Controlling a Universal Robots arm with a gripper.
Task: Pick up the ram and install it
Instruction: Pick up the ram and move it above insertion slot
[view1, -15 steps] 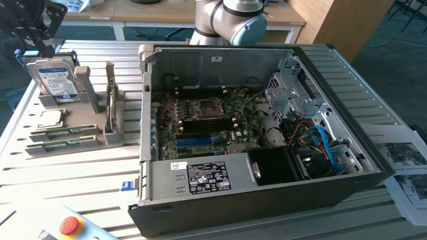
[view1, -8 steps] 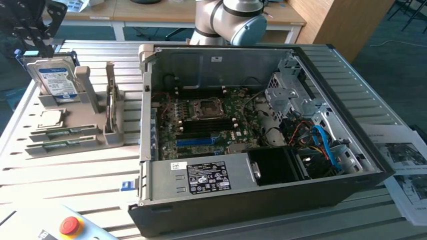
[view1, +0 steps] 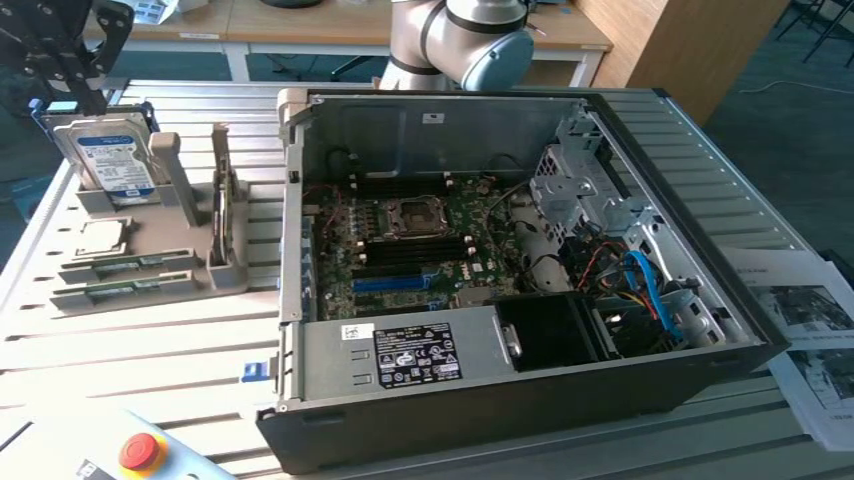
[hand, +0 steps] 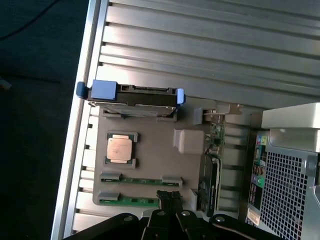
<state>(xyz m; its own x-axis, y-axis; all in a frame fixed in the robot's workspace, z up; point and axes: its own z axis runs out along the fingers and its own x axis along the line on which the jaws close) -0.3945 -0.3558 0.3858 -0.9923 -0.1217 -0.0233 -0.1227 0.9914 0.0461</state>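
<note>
Two green ram sticks lie side by side in slots of a grey holder (view1: 174, 290) on the table, to the exterior view's left of the open PC case (view1: 534, 400). One ram stick (view1: 130, 265) (hand: 141, 180) sits beside the other ram stick (view1: 118, 291) (hand: 131, 201). My black gripper (view1: 88, 98) (hand: 169, 196) hangs high above the holder, shut, with nothing between its fingers. In the wrist view its fingertips overlap the end of the nearer stick.
The holder also carries a hard drive (view1: 112, 160) (hand: 133, 95) standing upright, a square silver CPU (view1: 102, 236) (hand: 120, 148) and an upright card (view1: 220, 200) (hand: 210, 186). The motherboard (view1: 414, 235) lies exposed inside the case. A red stop button (view1: 140, 452) and papers (view1: 814, 330) rest on the table.
</note>
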